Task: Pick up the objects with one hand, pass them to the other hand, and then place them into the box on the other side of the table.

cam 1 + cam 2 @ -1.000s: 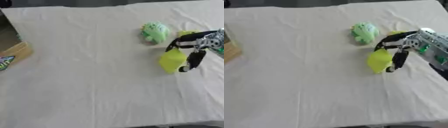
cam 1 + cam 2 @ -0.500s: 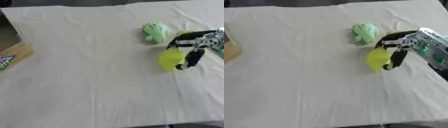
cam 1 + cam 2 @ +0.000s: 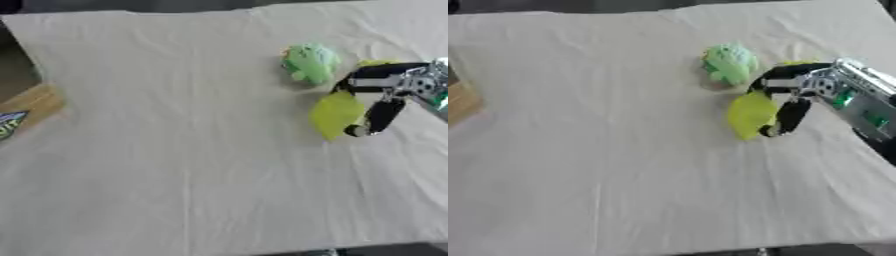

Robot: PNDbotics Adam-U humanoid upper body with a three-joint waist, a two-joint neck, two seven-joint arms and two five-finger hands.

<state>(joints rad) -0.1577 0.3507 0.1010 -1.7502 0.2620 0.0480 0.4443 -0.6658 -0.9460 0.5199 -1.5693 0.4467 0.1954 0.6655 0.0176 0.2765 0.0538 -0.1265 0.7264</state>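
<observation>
Not much has changed since a second ago: the right hand (image 3: 785, 102) is still parked at the right side of the table with its fingers curled around the yellow-green thing (image 3: 751, 115), and if anything it has only drifted a touch. That thing looks like a boxy, lemon-coloured block, pinched between the thumb on top and the fingers (image 3: 378, 116) hanging down its right side; whether it's lifted off the cloth or still resting on it, I can't tell. Just up and to the left of it sits a green fuzzy toy (image 3: 308, 61), lying on the white cloth (image 3: 175, 150) near the hand but not touched by it. Way over at the left edge you can see a bit of the wooden box (image 3: 31, 105), well apart from everything else.
</observation>
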